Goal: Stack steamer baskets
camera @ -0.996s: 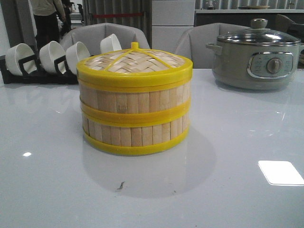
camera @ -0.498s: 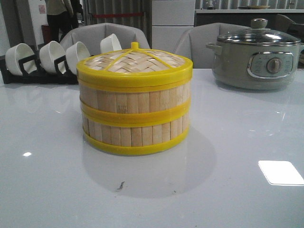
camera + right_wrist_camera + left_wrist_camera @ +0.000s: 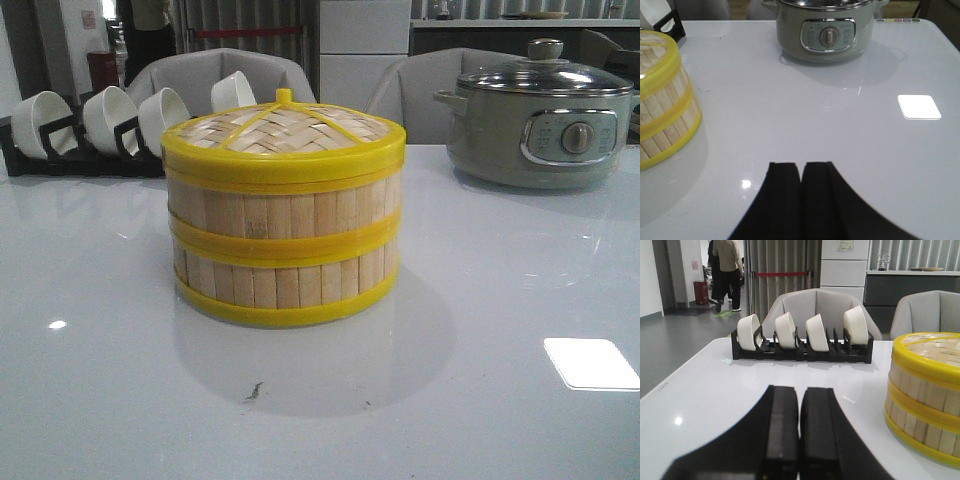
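On the bench [image 3: 500, 420] the two steamer baskets [image 3: 285, 250] stand stacked near the middle, one on the other, with the woven lid [image 3: 285, 135] on top. Behind them to the left sits a rack [image 3: 60, 155] holding bowls [image 3: 110, 115] on edge. The electric pot [image 3: 540, 125] stands behind to the right, well apart from the stack. Chairs [image 3: 220, 75] stand behind the bench.

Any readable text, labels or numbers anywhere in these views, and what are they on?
None can be read.
Electric pot control panel: small markings around the dial, too blurred to read.
Paper notice on the white wall panel: too small to read.
Steamer baskets, lid, bowl rack: no text visible.
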You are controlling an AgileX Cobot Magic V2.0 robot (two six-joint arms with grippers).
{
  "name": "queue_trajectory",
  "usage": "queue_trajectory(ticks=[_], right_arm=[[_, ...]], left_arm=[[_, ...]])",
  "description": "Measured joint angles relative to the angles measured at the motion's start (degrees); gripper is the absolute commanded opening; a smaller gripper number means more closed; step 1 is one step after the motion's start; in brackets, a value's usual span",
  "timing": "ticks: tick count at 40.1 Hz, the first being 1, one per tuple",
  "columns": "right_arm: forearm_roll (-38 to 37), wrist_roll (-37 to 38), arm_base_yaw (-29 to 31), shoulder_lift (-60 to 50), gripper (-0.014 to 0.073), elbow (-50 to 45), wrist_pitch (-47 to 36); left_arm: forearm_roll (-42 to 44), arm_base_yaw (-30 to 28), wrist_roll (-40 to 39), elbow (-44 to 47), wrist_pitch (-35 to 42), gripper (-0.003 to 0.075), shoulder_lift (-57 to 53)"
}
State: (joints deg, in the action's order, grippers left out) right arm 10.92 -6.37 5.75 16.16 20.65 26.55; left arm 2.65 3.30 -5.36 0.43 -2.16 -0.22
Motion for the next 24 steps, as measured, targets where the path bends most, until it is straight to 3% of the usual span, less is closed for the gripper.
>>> queue_trajectory(ticks=[13,24], right_arm=[[4.6,0.5,0.0,-6.5,0.0039,-1.6,0.1],[5.1,0.5,0.0,-16.2,0.0039,-14.1,-4.2]], left_arm=[[0.0,0.0,0.0,0.0,0.0,0.0095,0.0],[0.0,0.0,0.0,0.0,0.0,0.0095,0.0]])
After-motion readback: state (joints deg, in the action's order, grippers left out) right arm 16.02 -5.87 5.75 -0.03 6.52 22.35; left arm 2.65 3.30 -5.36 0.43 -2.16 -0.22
